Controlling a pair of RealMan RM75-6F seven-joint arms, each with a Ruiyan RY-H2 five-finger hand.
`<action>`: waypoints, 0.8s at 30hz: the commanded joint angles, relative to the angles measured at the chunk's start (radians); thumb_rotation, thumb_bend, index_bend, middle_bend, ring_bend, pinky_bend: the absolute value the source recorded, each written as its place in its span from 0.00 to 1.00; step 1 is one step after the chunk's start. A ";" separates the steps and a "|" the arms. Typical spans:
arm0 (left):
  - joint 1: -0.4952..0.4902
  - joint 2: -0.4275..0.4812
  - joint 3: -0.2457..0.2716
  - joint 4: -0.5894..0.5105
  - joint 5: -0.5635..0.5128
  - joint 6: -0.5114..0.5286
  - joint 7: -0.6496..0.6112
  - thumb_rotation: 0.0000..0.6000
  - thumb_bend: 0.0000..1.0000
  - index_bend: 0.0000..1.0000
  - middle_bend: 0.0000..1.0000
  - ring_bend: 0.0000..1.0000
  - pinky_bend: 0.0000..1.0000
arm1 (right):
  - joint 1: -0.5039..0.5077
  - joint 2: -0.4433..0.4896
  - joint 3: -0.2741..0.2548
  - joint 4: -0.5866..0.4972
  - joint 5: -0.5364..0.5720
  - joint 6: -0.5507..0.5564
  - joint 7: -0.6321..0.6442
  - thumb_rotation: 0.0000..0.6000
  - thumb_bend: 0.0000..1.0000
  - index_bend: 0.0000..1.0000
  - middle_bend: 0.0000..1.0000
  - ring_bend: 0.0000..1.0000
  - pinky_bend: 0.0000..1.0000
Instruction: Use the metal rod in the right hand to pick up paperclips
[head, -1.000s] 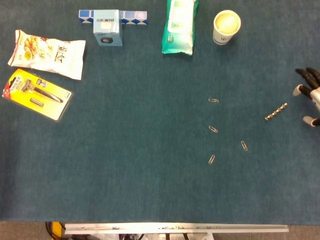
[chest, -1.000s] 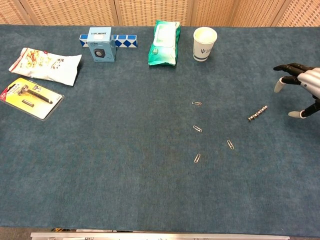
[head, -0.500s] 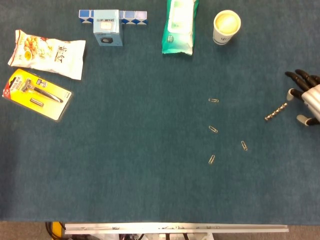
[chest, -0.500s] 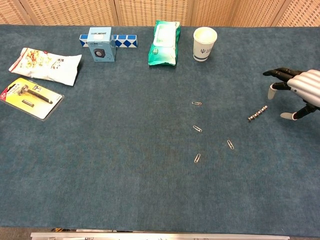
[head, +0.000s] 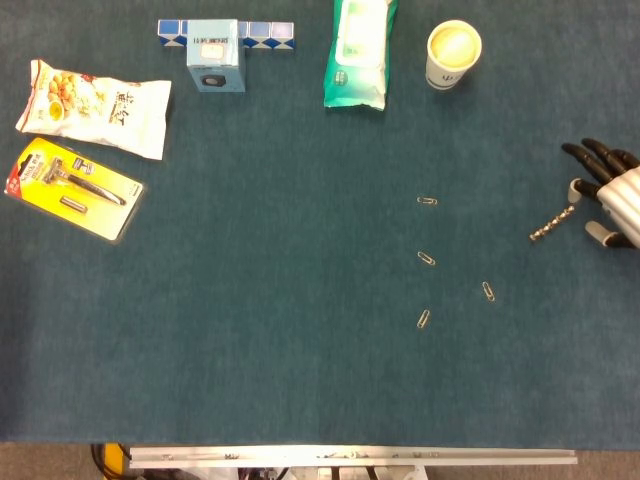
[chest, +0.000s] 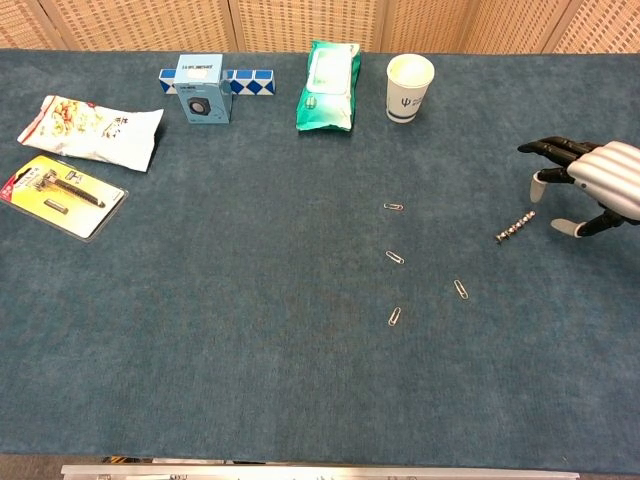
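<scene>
Right now the metal rod (head: 552, 222) lies flat on the blue worktop (head: 300, 380) at the right side — a thin, knobbly silver stick, set on a slant with its far end pointing up-right toward my right hand (head: 608, 200). To its left, well apart from it, the four paperclips (head: 427, 259) sit scattered near the middle-right of the worktop, small silver loops, none touching another.

Since a second ago my right hand has slid in from the right edge toward the rod; the rod and the clips have not moved.

My right hand is down at the worktop just beside the rod's far end, fingers (chest: 548, 149) spread apart and arched over it — holding nothing. One pale fingertip looks right at the tip of the rod in the head view, but I cannot tell whether it touches. My left hand shows in neither view.
</scene>
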 joint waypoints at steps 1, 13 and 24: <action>0.000 0.001 -0.001 0.000 -0.002 -0.001 -0.001 1.00 0.25 0.25 0.05 0.10 0.16 | -0.003 -0.021 -0.003 0.033 0.003 0.008 0.020 1.00 0.26 0.44 0.07 0.05 0.23; -0.004 0.003 -0.007 0.007 -0.019 -0.010 -0.015 1.00 0.25 0.25 0.05 0.10 0.16 | 0.000 -0.085 -0.009 0.128 0.008 0.010 0.058 1.00 0.26 0.47 0.07 0.05 0.23; -0.005 0.006 -0.012 0.012 -0.029 -0.012 -0.027 1.00 0.25 0.25 0.05 0.10 0.16 | 0.010 -0.132 -0.021 0.194 0.005 0.000 0.084 1.00 0.26 0.48 0.07 0.05 0.23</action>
